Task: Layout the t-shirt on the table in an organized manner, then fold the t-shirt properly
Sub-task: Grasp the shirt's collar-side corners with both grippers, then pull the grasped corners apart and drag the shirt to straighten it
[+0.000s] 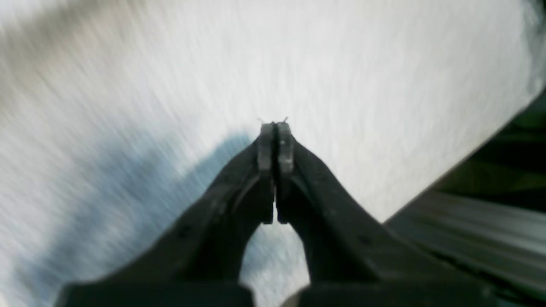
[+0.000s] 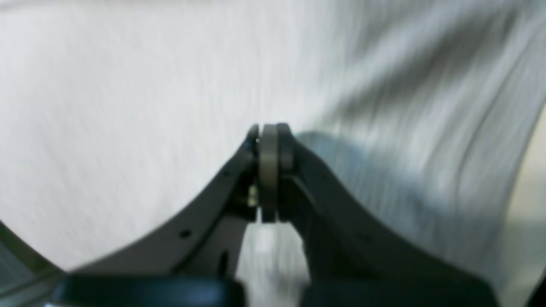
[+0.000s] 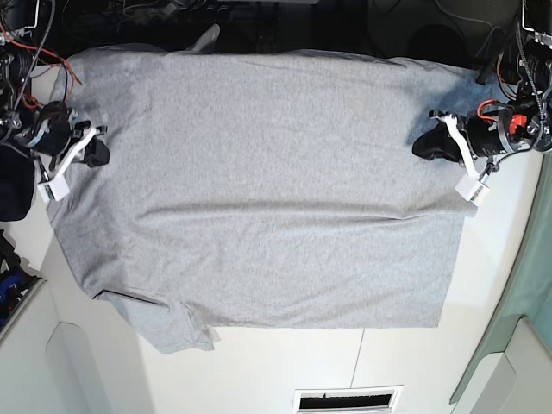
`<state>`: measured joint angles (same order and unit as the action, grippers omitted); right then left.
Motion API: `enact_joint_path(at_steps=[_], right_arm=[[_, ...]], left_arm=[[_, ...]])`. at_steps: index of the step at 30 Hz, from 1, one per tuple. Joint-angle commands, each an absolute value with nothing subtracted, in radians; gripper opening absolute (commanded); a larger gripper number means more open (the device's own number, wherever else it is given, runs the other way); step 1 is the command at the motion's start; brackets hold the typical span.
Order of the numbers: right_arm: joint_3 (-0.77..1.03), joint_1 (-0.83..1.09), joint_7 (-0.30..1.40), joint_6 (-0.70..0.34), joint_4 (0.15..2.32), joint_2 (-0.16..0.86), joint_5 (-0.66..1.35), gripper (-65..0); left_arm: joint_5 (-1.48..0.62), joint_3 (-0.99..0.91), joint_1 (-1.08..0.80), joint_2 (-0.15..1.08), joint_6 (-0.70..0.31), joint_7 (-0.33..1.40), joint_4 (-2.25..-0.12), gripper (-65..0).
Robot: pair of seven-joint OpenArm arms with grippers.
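The t-shirt (image 3: 259, 172) is spread across the table (image 3: 328, 358), covering most of the surface between the two arms and reaching the near, robot-side edge. A long crease is formed across it from left to right. The far right corner is bunched and rumpled; the far left portion is laid flatter, with shallow wrinkles. Tabletop is exposed beyond the far hem, where a thin seam is visible. The left gripper (image 3: 431, 145) is positioned over the left part of the shirt, fingertips pressed together. The right gripper (image 3: 97, 153) is positioned over the right part, fingertips likewise pressed together. No fabric is seen pinched by either gripper; fingertip contact with the cloth cannot be determined.
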<state>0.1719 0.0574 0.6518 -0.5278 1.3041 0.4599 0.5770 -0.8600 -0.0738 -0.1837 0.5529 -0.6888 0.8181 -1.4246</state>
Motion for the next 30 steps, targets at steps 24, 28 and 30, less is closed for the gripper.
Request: enact_joint_path(at_steps=[24, 28, 30], right_arm=[[0.181, -0.453, 0.335, -0.527, 0.756, 0.354, 0.318, -65.0], [0.181, -0.514, 0.336, -0.527, 0.729, 0.348, 0.307, -65.0], [0.181, -0.526, 0.336, -0.528, 0.730, 0.349, 0.309, -65.0]], left_arm=[[-0.557, -0.081, 0.179, 0.393, -0.666, 0.602, -0.982, -65.0], [-0.557, -0.081, 0.242, 0.394, -0.666, 0.624, -0.936, -65.0], [-0.578, -0.081, 0.258, 0.400, -0.667, 0.665, -0.937, -65.0]])
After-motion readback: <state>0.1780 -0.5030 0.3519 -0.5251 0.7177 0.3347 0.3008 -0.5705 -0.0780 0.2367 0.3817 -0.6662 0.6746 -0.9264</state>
